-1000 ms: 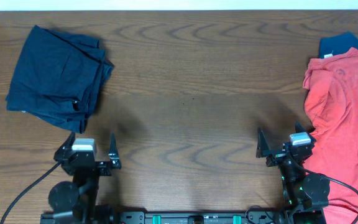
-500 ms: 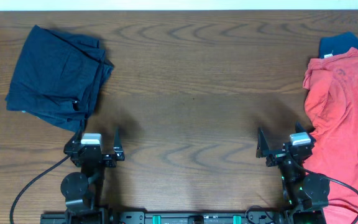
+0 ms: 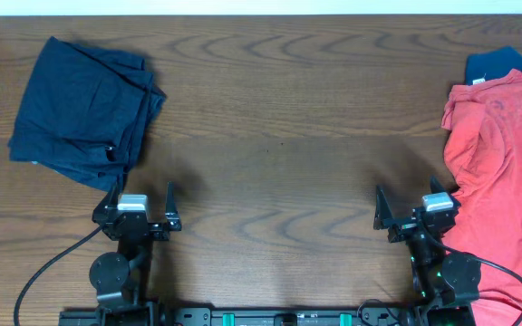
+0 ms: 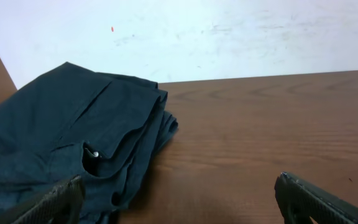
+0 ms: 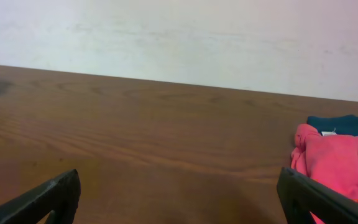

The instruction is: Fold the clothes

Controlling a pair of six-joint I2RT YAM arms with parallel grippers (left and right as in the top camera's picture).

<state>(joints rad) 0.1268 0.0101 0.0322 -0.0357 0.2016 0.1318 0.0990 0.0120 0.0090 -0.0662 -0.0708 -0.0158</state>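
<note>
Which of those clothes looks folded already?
The navy shorts by the left gripper, stacked in layers; the red shirt lies rumpled over a blue garment.

A dark wood-grain table [image 3: 270,109] runs back to a white wall [image 4: 229,31].

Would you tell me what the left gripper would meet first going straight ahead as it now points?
Probably the navy shorts: the left gripper has them ahead on its left-finger side; its right side faces bare table.

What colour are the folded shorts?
Dark navy, plain; the shorts show best in the overhead view.
</note>
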